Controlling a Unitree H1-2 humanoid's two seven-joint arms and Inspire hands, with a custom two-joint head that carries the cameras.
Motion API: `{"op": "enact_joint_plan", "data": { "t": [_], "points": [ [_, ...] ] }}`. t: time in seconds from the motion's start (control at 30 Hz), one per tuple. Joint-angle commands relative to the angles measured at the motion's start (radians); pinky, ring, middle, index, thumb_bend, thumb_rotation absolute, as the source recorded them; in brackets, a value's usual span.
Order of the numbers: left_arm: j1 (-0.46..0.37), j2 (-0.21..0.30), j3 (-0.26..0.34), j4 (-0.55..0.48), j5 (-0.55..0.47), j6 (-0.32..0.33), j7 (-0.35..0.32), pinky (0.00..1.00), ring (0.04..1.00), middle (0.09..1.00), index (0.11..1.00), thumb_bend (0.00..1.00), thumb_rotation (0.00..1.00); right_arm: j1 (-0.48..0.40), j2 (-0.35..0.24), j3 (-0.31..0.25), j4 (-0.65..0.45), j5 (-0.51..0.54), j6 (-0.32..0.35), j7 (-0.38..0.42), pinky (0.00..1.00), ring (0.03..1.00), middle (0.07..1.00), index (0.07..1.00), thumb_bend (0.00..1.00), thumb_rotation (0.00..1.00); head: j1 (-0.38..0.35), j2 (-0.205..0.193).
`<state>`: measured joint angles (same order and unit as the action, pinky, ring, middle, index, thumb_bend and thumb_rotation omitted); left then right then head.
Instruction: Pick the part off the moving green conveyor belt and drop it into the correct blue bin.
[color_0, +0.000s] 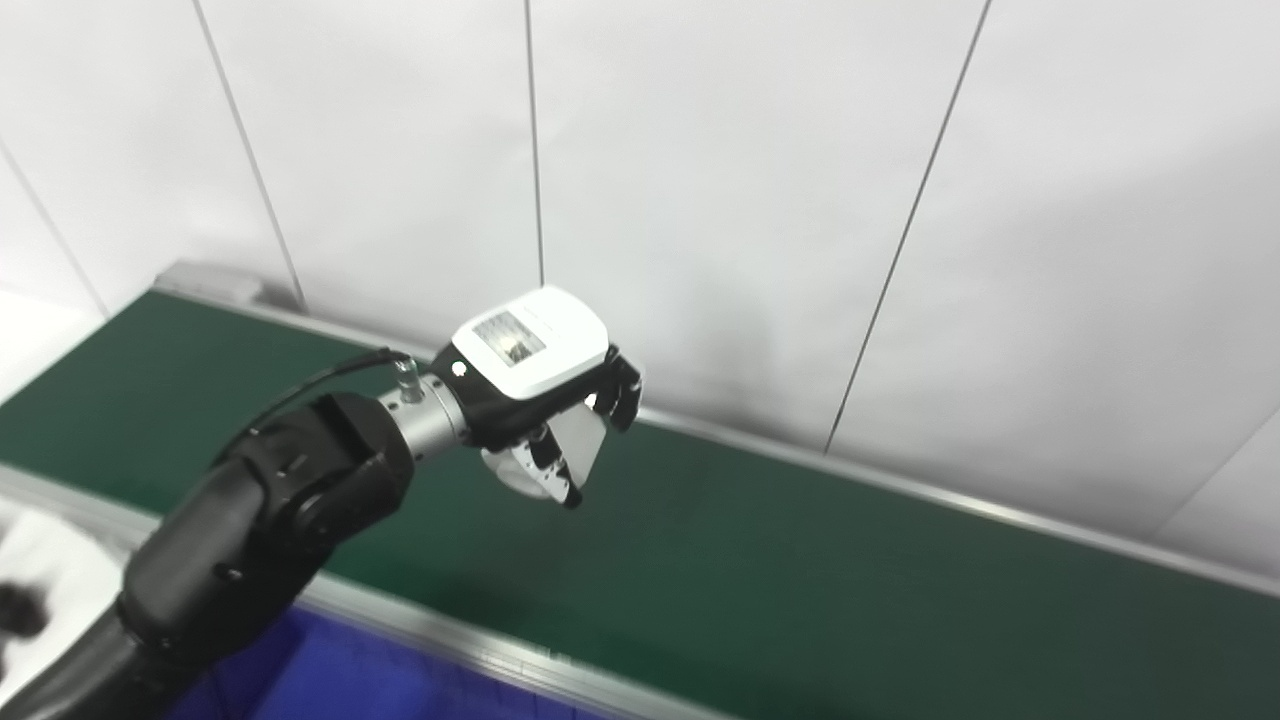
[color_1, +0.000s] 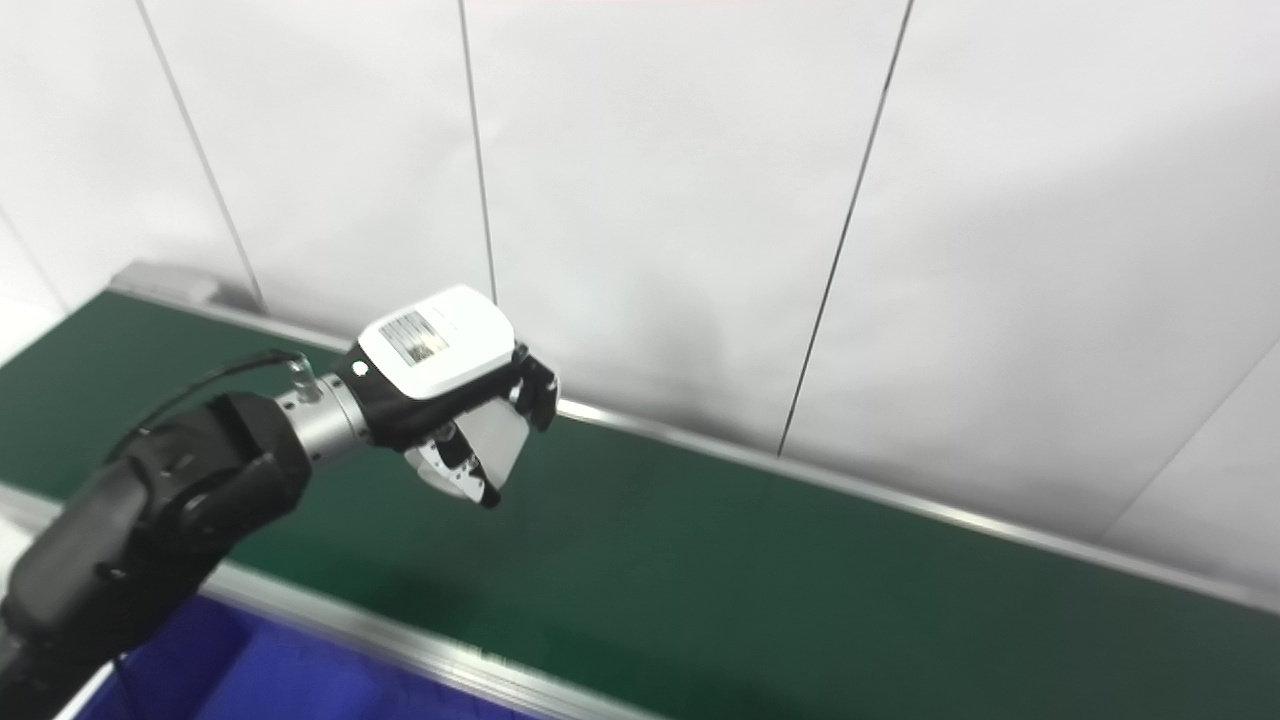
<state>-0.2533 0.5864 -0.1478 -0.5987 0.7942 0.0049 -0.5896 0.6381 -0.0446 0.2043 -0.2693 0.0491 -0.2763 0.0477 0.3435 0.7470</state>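
Observation:
My left hand (color_0: 535, 395) hangs above the green conveyor belt (color_0: 800, 570), reaching in from the lower left with its white back cover facing up. Its black fingers (color_0: 625, 390) and thumb are curled around a small white part (color_0: 580, 440), which is also seen as a pale wedge, the white part (color_1: 497, 437), under the hand. The part is lifted off the belt surface. A shadow lies on the belt below the hand. No other part shows on the belt. My right hand is out of both views.
A blue bin (color_0: 340, 670) sits below the belt's near metal rail (color_0: 450, 635), under my left forearm. A white panelled wall (color_0: 750, 200) rises right behind the belt's far rail. A blurred white surface with a dark object (color_0: 20, 605) lies at the far left.

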Motion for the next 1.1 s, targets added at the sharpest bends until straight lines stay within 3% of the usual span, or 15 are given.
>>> {"op": "enact_joint_plan", "data": {
  "t": [0.0,0.03,0.07,0.1,0.2,0.4,0.6,0.8,0.9,1.07],
  "points": [
    [-0.014,-0.019,0.027,-0.089,-0.01,0.069,-0.042,0.31,0.373,0.486,0.527,0.5,0.0,0.012,-0.018,-0.013,-0.072,0.022,0.031,0.013,1.0,1.0,1.0,1.0,0.87,1.0,0.04,0.038],
    [-0.01,-0.03,0.03,-0.116,-0.011,0.088,-0.063,0.31,0.376,0.479,0.526,0.5,0.0,0.014,-0.022,-0.017,-0.087,0.027,0.044,0.013,1.0,1.0,1.0,1.0,0.87,1.0,0.04,0.038],
    [-0.008,-0.045,0.029,-0.149,-0.011,0.11,-0.09,0.3,0.377,0.477,0.526,0.5,0.0,0.015,-0.028,-0.022,-0.108,0.035,0.06,0.015,1.0,1.0,1.0,1.0,0.87,1.0,0.077,0.073],
    [-0.007,-0.056,0.029,-0.172,-0.01,0.125,-0.111,0.3,0.38,0.477,0.525,0.5,0.0,0.016,-0.033,-0.025,-0.122,0.04,0.072,0.016,1.0,1.0,1.0,1.0,0.86,1.0,0.077,0.073],
    [-0.004,-0.091,0.027,-0.239,-0.012,0.183,-0.186,0.3,0.387,0.484,0.52,0.5,0.0,0.019,-0.045,-0.036,-0.179,0.061,0.122,0.015,1.0,1.0,1.0,1.0,0.86,1.0,0.13,0.128],
    [0.083,-0.152,0.035,-0.325,0.015,0.271,-0.286,0.26,0.365,0.471,0.526,0.5,0.0,0.022,-0.074,-0.056,-0.233,0.087,0.164,0.025,1.0,1.0,1.0,1.0,0.85,1.0,0.183,0.159],
    [0.25,-0.194,0.056,-0.345,0.056,0.224,-0.255,0.25,0.353,0.453,0.533,0.5,0.0,0.027,-0.092,-0.077,-0.214,0.108,0.154,0.04,1.0,1.0,1.0,1.0,0.87,1.0,0.189,0.137],
    [0.404,-0.206,0.078,-0.316,0.064,0.164,-0.182,0.32,0.388,0.498,0.513,0.5,0.0,0.041,-0.092,-0.081,-0.202,0.133,0.139,0.057,1.0,1.0,1.0,1.0,0.85,1.0,0.165,0.135],
    [0.461,-0.208,0.07,-0.279,0.097,0.14,-0.168,0.37,0.408,0.522,0.485,0.5,0.0,0.044,-0.085,-0.081,-0.203,0.138,0.143,0.06,1.0,1.0,1.0,1.0,0.84,1.0,0.165,0.132],
    [0.548,-0.2,0.067,-0.162,0.125,0.068,-0.081,0.38,0.403,0.512,0.503,0.5,0.0,0.047,-0.076,-0.073,-0.205,0.126,0.15,0.059,1.0,1.0,1.0,1.0,0.85,1.0,0.156,0.126]
  ]
}}
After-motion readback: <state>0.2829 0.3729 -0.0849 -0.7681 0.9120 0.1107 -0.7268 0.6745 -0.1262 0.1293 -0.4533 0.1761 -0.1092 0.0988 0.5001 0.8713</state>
